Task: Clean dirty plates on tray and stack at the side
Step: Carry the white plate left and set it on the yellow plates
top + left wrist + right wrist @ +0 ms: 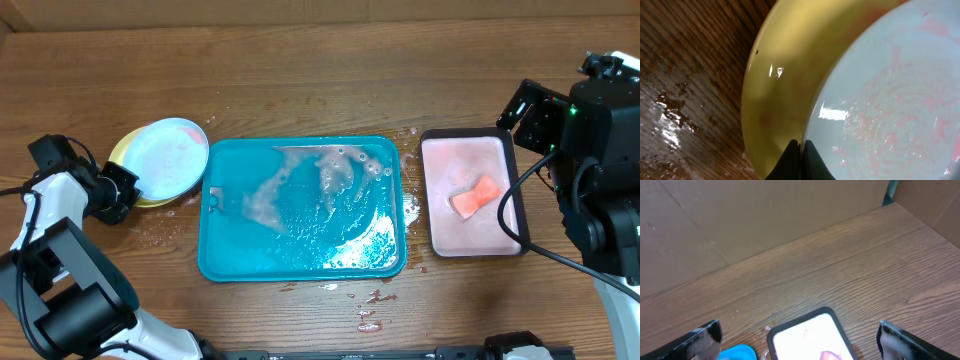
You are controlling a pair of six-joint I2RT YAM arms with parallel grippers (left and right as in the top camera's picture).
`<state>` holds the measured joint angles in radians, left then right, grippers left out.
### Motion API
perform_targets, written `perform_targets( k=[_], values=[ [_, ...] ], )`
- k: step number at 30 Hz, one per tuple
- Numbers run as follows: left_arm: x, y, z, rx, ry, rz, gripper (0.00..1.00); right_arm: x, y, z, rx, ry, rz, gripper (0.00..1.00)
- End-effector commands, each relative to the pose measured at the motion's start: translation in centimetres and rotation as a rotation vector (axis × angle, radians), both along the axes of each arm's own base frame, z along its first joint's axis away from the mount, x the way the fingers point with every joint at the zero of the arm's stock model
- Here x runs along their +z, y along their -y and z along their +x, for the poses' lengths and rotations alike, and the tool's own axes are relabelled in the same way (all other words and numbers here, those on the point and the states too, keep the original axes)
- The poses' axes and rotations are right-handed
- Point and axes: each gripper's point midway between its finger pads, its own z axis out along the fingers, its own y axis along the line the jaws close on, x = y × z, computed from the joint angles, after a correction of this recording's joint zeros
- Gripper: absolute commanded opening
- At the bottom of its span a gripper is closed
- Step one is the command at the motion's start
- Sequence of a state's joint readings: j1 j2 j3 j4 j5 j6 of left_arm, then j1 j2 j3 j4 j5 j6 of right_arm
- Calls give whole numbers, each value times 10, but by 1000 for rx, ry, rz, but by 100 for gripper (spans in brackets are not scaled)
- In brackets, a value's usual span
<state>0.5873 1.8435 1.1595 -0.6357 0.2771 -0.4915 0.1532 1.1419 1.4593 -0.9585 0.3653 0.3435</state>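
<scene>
Left of tray (300, 262) | plates (168, 158) stacked | left gripper (801, 152) closed at rim

a robot lab rig: wood-grain tabletop (300, 60) fenced by plain cardboard walls (740, 220), arms (600, 170) at both ends.

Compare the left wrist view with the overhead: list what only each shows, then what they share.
Left wrist only: the left gripper's shut tips at the plates' edge, and fine pink streaks on the blue plate. Overhead only: the sudsy teal tray, and the pink tray holding a sponge. Both: the blue plate stacked on a yellow plate, on the wet wooden table.
</scene>
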Motion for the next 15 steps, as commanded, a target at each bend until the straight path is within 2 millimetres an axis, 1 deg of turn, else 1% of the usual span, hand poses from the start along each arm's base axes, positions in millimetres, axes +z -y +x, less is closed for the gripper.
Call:
perform_targets(
  k=[1,10,14,15],
  values=[
    [-6,-3,-1,43,-10,-7,4,8,-2,-1,7,25,4,100],
    [-12,-32,-24,213,-106,65,4,8,-2,-1,7,25,4,100],
    [-14,-40,-35,266,-151,93,4,8,-2,-1,7,25,4,100],
    [-14,-40,-34,268,-150,94,4,8,-2,-1,7,25,4,100]
  ],
)
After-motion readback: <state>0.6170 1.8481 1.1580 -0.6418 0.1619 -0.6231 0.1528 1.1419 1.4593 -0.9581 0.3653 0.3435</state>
